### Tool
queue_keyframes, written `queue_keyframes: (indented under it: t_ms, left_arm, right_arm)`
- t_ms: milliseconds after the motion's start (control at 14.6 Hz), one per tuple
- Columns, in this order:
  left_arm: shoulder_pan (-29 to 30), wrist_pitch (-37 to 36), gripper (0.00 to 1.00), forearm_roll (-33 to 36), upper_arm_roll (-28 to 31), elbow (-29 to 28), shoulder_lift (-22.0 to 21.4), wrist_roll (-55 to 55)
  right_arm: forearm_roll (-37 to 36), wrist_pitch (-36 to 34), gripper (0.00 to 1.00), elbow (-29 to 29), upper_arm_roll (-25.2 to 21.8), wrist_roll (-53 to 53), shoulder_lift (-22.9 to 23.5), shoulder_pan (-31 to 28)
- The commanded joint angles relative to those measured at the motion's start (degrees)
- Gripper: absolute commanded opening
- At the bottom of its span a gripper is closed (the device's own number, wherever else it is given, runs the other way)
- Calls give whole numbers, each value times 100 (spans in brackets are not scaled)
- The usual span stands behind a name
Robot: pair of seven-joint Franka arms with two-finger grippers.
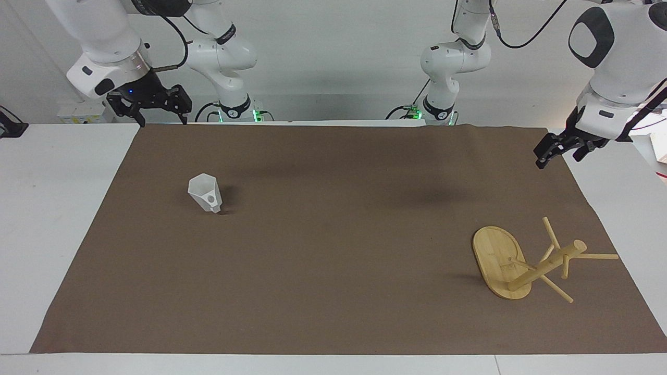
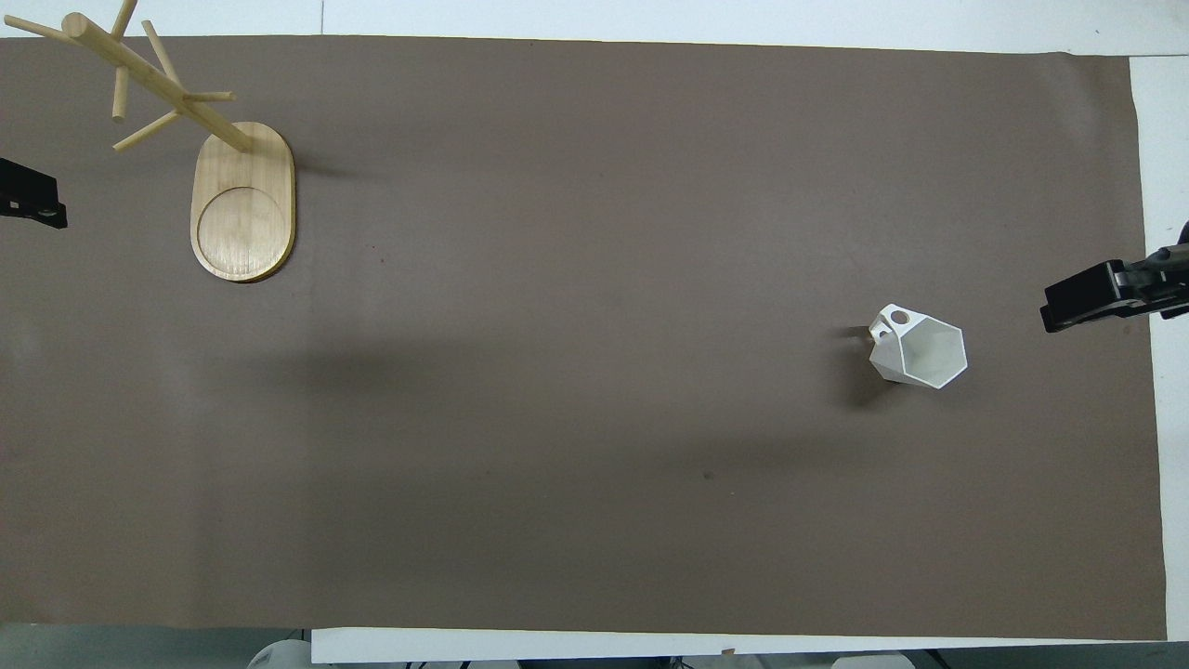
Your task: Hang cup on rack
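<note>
The white faceted cup [image 1: 205, 193] stands on its narrow base on the brown mat, toward the right arm's end of the table. Its handle with the hole points away from the robots; the cup also shows in the overhead view [image 2: 920, 350]. The bamboo rack [image 1: 499, 263] stands upright toward the left arm's end, farther from the robots than the cup, its post and pegs bare; it also shows in the overhead view [image 2: 243, 204]. My right gripper [image 1: 162, 121] is open and empty, raised over the mat's end. My left gripper [image 1: 558, 160] is open and empty, raised over the mat's edge.
The brown mat [image 1: 333, 260] covers most of the white table. Only the tips of the left gripper [image 2: 32, 197] and the right gripper [image 2: 1082, 308] show at the overhead view's side edges.
</note>
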Motion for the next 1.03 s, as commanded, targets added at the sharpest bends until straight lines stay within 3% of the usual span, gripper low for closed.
queue_keyframes:
  t_ms: [0, 548, 685, 959]
  left_arm:
    - [9, 39, 100, 51, 6, -91, -52, -63]
    - [9, 39, 100, 51, 5, -91, -52, -63]
    - [9, 39, 100, 51, 6, -91, -52, -63]
    - [9, 39, 100, 51, 6, -91, -52, -63]
  right_arm:
    - [-76, 25, 99, 41, 18, 80, 19, -20]
    - [-76, -63, 99, -91, 27, -304, -69, 32]
    - [28, 120, 99, -187, 1, -1608, -69, -72]
    - [600, 499, 99, -241, -8, -4257, 264, -1090]
